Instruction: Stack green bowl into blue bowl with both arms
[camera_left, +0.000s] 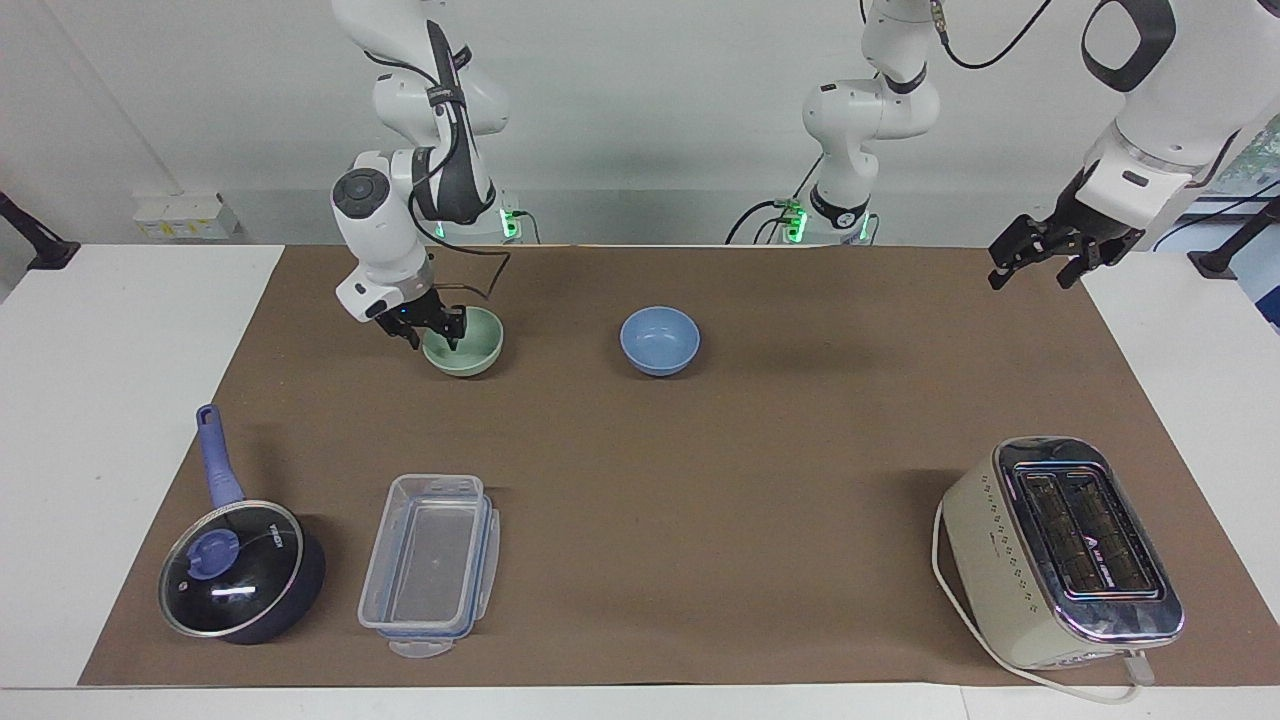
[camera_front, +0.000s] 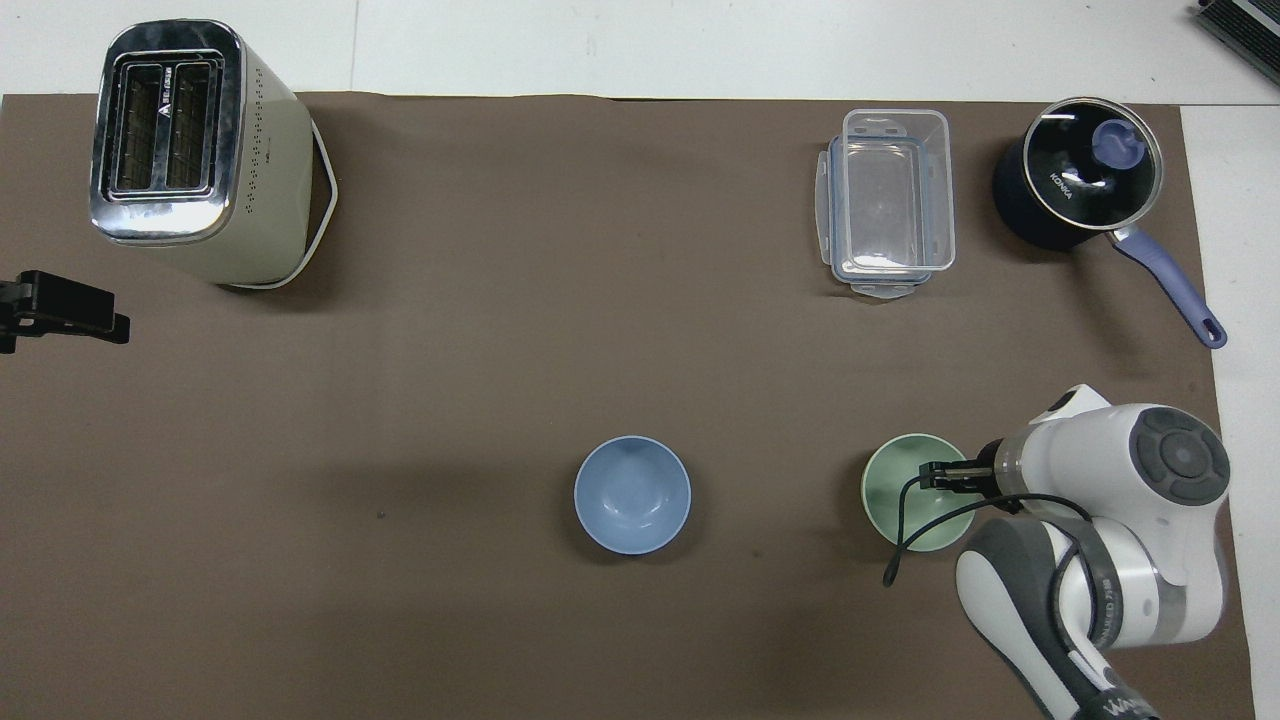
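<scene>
Here, right gripper (camera_left: 432, 331) astride green bowl (camera_left: 468, 347) rim

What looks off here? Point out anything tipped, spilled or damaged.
Nothing stands out. The green bowl and blue bowl sit upright well apart; the right gripper is at the green bowl's rim. The left gripper waits over the mat's edge.

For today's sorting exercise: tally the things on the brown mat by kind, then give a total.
Bowls: 2, the green bowl and the blue bowl
Lidded saucepan: 1
Clear plastic container: 1
Toaster: 1
Total: 5
</scene>
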